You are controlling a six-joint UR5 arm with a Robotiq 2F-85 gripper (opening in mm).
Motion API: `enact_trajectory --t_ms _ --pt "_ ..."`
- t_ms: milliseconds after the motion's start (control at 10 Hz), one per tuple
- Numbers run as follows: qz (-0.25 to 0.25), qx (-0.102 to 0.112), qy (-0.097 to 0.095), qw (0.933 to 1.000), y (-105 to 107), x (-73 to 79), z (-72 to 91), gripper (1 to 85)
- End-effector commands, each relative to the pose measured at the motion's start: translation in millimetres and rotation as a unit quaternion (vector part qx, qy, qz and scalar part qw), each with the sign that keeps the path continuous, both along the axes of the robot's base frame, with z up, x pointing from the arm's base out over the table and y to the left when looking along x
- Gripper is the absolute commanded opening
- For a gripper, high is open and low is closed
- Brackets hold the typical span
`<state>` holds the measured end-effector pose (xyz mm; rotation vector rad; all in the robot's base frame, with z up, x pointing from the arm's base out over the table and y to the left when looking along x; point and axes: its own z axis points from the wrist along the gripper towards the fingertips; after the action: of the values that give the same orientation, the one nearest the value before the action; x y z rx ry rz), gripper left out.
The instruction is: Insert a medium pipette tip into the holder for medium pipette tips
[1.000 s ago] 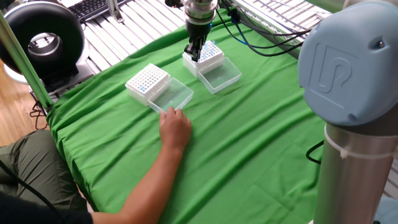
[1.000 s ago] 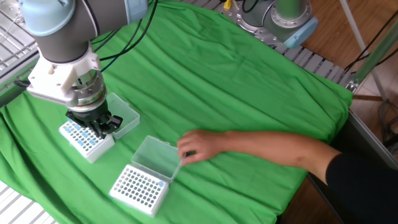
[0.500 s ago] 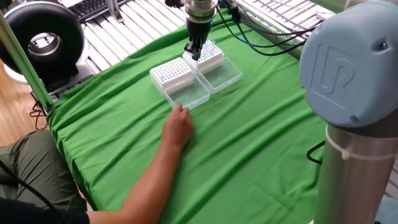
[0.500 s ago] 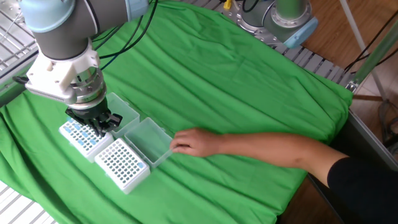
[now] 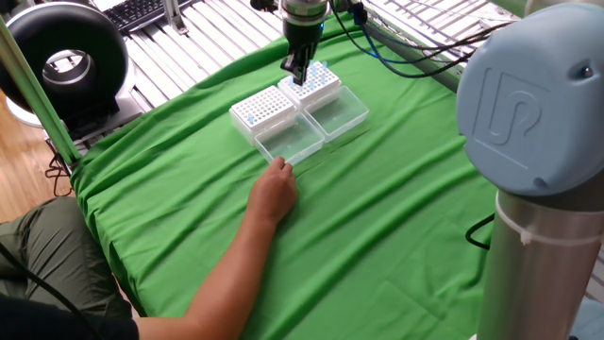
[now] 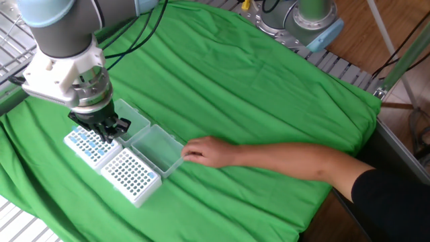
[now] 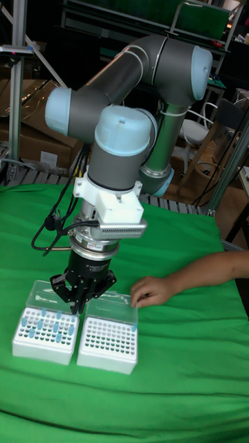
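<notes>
From my station I see the claw hanging point-down over the rack with blue tips, its dark fingers drawn close together with only a narrow gap between them; whether they pinch a tip I cannot tell, since the tips of the fingers are dark and small in every view. The claw sits above that rack's rear edge, near its open clear lid, and I cannot say whether it touches the rack. Just beside it stands the holder for medium pipette tips, a white rectangular block with a top pierced by a regular grid of small dark holes, its short side nearly touching the blue-tipped rack. Its clear hinged lid lies thrown back flat on the cloth, a shallow glossy tray with rounded corners. A person's hand rests at that lid's far edge, fingertips on or just against the plastic, forearm stretched across the table. The green cloth covering the table is matte and soft, wrinkled in long folds. The arm above the claw is smooth grey tube with pale blue joint caps, and a white ribbed bracket sits over the wrist.
</notes>
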<state>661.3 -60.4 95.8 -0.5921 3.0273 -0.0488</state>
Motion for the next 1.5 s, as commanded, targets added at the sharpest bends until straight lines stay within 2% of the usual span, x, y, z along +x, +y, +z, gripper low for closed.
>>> enact_trajectory --t_ms 0,400,600,700,1000,1400 --pt "-0.006 0.006 0.011 0.9999 5.1 -3.5 26.2 2.3" --pt "-0.017 -0.005 0.022 0.9996 18.1 -5.6 56.8 1.0" --pt "-0.033 0.002 0.026 0.9991 35.2 -4.4 66.0 1.0" --pt "-0.045 0.011 0.026 0.9986 50.6 -1.0 68.9 1.0" --pt "-0.065 0.016 0.023 0.9975 83.6 5.3 66.2 1.0" --pt "-0.082 0.017 0.013 0.9964 109.5 10.4 53.4 1.0"
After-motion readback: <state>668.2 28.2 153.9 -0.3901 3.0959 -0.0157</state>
